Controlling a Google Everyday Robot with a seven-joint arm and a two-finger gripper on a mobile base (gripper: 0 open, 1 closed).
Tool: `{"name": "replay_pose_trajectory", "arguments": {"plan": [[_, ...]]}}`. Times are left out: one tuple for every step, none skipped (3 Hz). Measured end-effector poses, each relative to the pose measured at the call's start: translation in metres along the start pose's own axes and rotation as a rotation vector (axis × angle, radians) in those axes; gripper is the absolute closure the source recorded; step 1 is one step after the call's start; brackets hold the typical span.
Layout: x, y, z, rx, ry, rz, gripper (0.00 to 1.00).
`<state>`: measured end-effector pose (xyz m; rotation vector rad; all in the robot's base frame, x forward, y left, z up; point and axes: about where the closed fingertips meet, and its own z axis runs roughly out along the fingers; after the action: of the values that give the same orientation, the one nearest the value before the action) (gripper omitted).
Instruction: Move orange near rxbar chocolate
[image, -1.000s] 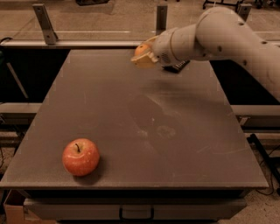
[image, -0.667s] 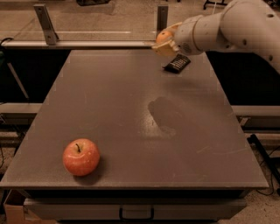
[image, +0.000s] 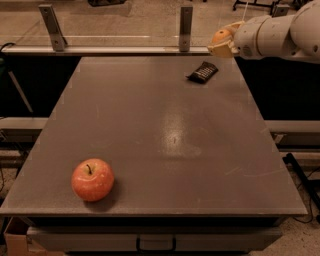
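My gripper (image: 222, 42) is at the far right corner of the table, above its surface, shut on the small orange (image: 221, 36). The rxbar chocolate (image: 203, 72), a flat dark bar with faint pale print, lies on the table just below and to the left of the gripper, apart from it. The white arm reaches in from the right edge of the view.
A red apple (image: 92, 179) with a stem sits near the table's front left corner. The grey table (image: 150, 130) has a rail with two upright posts (image: 185, 22) behind its far edge. Dark gaps flank the table on both sides.
The gripper with the orange has moved right and away from over the bar, uncovering the rxbar chocolate. The apple has not moved.
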<state>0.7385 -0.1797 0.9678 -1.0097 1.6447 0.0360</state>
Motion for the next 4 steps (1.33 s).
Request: {"name": "replay_pose_trajectory", "arguments": {"plan": [[0.035,-0.004,0.014,-0.041,0.003,0.055,1.00],[0.060,0.000,0.036,-0.102,-0.005,0.100,1.00],[0.081,0.004,0.049,-0.138,0.004,0.141,0.83],[0.095,0.007,0.049,-0.137,0.006,0.169,0.59]]}}
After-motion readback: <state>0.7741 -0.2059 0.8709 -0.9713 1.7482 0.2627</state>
